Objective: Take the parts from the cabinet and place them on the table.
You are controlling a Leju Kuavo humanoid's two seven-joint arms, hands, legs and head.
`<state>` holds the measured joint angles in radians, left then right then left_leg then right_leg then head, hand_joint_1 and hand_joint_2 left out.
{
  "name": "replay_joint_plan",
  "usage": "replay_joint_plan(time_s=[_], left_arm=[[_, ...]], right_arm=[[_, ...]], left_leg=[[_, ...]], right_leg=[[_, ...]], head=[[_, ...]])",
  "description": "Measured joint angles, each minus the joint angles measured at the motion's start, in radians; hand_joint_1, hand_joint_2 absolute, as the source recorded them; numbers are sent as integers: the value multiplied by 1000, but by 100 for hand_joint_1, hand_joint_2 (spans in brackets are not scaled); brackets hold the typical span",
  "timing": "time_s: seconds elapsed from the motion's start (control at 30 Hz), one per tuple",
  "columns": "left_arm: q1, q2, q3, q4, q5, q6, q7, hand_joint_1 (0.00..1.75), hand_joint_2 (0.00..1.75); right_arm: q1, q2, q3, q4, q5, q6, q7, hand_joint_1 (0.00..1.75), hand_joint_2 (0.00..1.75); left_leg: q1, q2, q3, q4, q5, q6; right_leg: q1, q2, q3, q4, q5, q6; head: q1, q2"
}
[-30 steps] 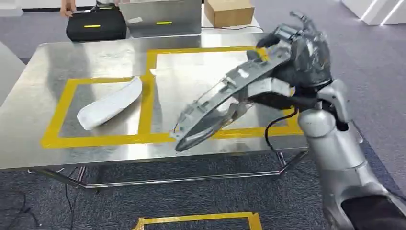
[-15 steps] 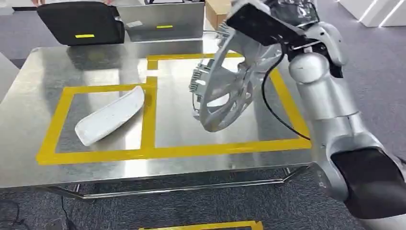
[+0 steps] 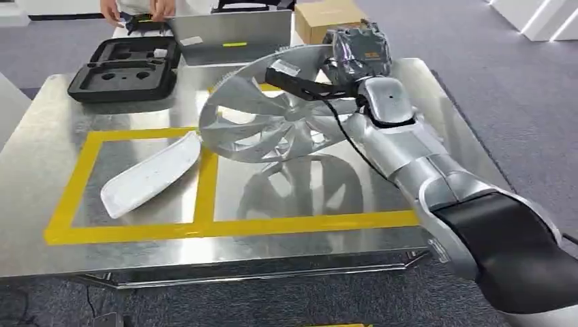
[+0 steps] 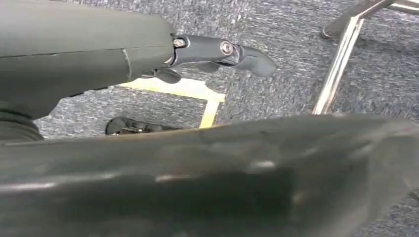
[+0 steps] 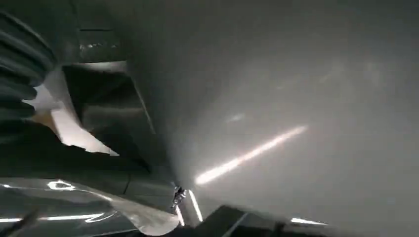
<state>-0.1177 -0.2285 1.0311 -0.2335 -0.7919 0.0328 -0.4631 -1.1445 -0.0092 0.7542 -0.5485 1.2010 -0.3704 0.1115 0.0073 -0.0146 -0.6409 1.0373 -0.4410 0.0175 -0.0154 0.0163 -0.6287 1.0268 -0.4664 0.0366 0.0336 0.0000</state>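
The right arm is reaching forward over the table, its right hand (image 3: 354, 51) gripping the wheel cover (image 3: 272, 116); the left hand (image 4: 217, 52) is hanging with fingers apart.

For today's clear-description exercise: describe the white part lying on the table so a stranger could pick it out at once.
Find the steel table marked with yellow tape rectangles. In the left rectangle lies a long, curved white panel, flat on the surface and touched by nothing. Unlike the round, spoked silver wheel cover that the right hand holds over the other rectangle, it is narrow, smooth and solid.
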Motion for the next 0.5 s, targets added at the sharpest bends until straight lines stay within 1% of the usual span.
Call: replay_joint_plan(time_s=[0.07, 0.1, 0.17, 0.2, 0.27, 0.3, 0.33, 0.37, 0.4, 0.43, 0.47, 0.5], left_arm=[[0, 3, 0, 0, 15, 0, -12, 0, 0], [0, 5, 0, 0, 21, 1, -17, 0, 0], [2, 5, 1, 0, 23, 6, -19, 0, 0], [3, 5, 1, 0, 24, 10, -19, 0, 0], [5, 6, 1, 0, 30, 10, -18, 0, 0], [6, 6, 2, 0, 32, 10, -18, 0, 0], [7, 7, 2, 0, 38, 10, -18, 0, 0], [7, 7, 2, 0, 40, 9, -18, 0, 0], [7, 7, 3, 0, 40, 9, -18, 0, 0], [7, 8, 3, 0, 41, 9, -18, 0, 0], [7, 8, 3, 0, 41, 8, -18, 0, 0], [5, 8, 3, 0, 42, 8, -19, 0, 0]], right_arm=[[-10, -5, 28, 30, 92, 4, 33, 175, 175], [-15, -11, 41, 43, 116, 6, 43, 175, 175], [-24, -25, 51, 69, 108, 33, 50, 175, 175], [-30, -35, 49, 80, 95, 71, 47, 175, 175], [-51, -51, 42, 101, 82, 185, 32, 175, 175], [-60, -60, 39, 108, 78, 238, 22, 175, 175], [-66, -68, 35, 114, 73, 277, 8, 175, 175], [-69, -76, 31, 119, 67, 305, -6, 175, 175], [-69, -86, 26, 125, 63, 321, -16, 175, 175], [-68, -92, 21, 128, 60, 333, -28, 175, 175], [-66, -96, 15, 133, 59, 342, -39, 175, 175], [-70, -98, 12, 135, 62, 354, -50, 175, 175]], left_leg=[[0, 5, 13, -5, -5, -3], [0, 5, 19, -7, -6, -3], [2, 5, 31, -9, -12, -12], [3, 5, 35, -10, -13, -14], [4, 5, 45, -11, -16, -20], [4, 5, 50, -11, -19, -23], [4, 5, 56, -11, -23, -23], [4, 5, 65, -12, -34, -22], [3, 5, 72, -12, -39, -25], [3, 6, 78, -12, -41, -23], [2, 9, 84, -12, -42, -22], [2, 13, 87, -11, -41, -20]], right_leg=[[1, 4, 8, 0, -4, -6], [2, 4, 14, -1, -7, -10], [4, 3, 25, -1, -12, -13], [6, 1, 30, -1, -15, -15], [6, 0, 40, -1, -19, -16], [6, 0, 39, -2, -21, -16], [6, 1, 42, -2, -25, -17], [6, 1, 51, -3, -32, -15], [6, 1, 59, -3, -39, -15], [6, 3, 65, -4, -40, -19], [5, 7, 70, -5, -32, -15], [4, 11, 72, -5, -33, -13]], head=[[-1, 0], [0, 0], [-1, 0], [0, 0], [0, 0], [0, 0], [0, 0], [0, 0], [0, 0], [1, 0], [0, 0], [1, 0]])
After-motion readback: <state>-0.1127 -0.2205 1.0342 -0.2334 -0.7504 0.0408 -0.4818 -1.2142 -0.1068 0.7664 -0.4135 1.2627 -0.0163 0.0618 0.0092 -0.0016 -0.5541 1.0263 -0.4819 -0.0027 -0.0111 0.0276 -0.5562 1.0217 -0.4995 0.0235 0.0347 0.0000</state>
